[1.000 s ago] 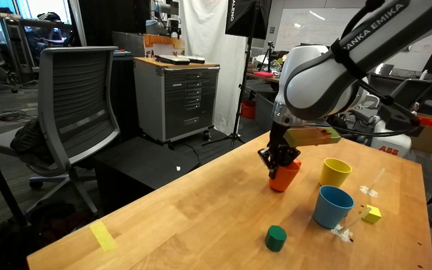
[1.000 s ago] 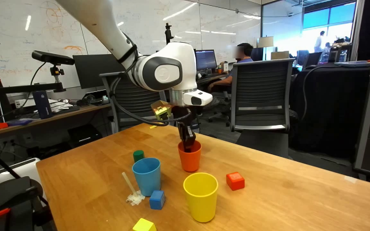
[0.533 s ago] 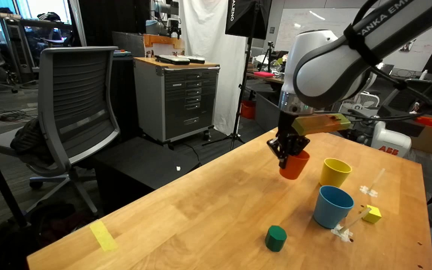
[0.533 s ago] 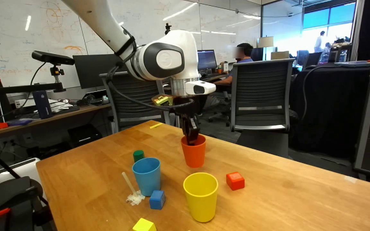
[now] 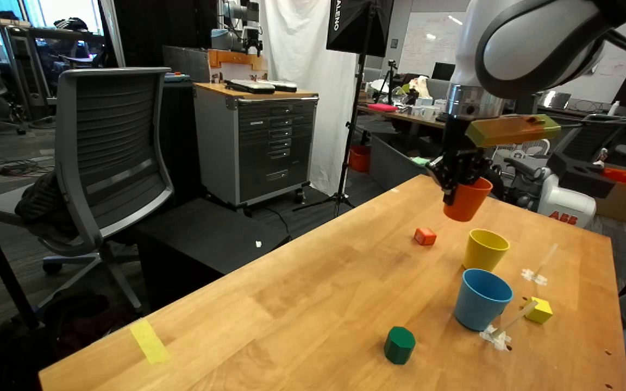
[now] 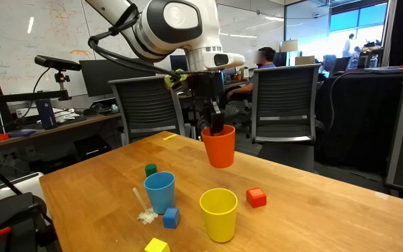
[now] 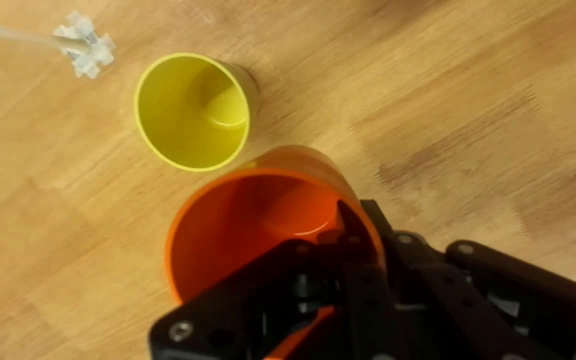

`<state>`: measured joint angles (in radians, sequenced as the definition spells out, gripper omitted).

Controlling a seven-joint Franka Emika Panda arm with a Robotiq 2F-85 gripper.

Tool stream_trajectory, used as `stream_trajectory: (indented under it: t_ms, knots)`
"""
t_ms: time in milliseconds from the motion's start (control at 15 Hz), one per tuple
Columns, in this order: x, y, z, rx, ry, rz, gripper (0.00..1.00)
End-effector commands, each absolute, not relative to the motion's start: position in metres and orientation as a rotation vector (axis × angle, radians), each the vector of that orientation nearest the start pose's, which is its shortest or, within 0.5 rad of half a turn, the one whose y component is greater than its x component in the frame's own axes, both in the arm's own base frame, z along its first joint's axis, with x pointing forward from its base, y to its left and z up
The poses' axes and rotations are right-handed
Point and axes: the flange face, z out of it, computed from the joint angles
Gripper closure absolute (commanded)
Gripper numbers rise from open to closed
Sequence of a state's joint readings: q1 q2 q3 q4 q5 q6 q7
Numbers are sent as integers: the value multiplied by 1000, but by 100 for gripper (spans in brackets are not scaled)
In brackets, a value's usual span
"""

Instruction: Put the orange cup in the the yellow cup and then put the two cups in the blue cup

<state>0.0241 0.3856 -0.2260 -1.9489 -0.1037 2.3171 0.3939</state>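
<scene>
My gripper (image 7: 363,212) is shut on the near wall of the orange cup (image 7: 253,215), one finger inside and one outside. In both exterior views the orange cup (image 5: 470,201) (image 6: 220,152) hangs above the table, slightly tilted, and the gripper (image 5: 449,195) (image 6: 217,130) is at its rim. The yellow cup (image 5: 486,252) (image 6: 219,224) stands upright on the table; in the wrist view its open mouth (image 7: 193,112) is just beyond the orange cup. The blue cup (image 5: 479,307) (image 6: 161,196) stands upright beside it, out of the wrist view.
A red block (image 5: 425,236) (image 6: 256,197), blue block (image 6: 171,218), green block (image 5: 400,346) and yellow block (image 5: 539,310) lie around the cups. Thin sticks (image 5: 546,259) (image 6: 141,200) are taped to the table near the cups and stick up; one shows in the wrist view (image 7: 33,37).
The gripper has lifted the orange cup off the table and carried it up and toward the yellow cup. The red block is uncovered. The other cups have not moved.
</scene>
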Motion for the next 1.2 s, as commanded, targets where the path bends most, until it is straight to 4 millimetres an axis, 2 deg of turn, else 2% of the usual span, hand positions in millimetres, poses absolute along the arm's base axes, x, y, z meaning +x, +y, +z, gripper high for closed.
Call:
stream_trajectory:
  t_ms: [0, 267, 533, 1133]
  knots:
    - [574, -133, 305, -3206, 911, -4, 99]
    - [553, -151, 296, -3202, 971, 38, 99]
    - [544, -164, 280, -3220, 963, 64, 99]
    - [548, -171, 260, -3235, 874, 56, 99]
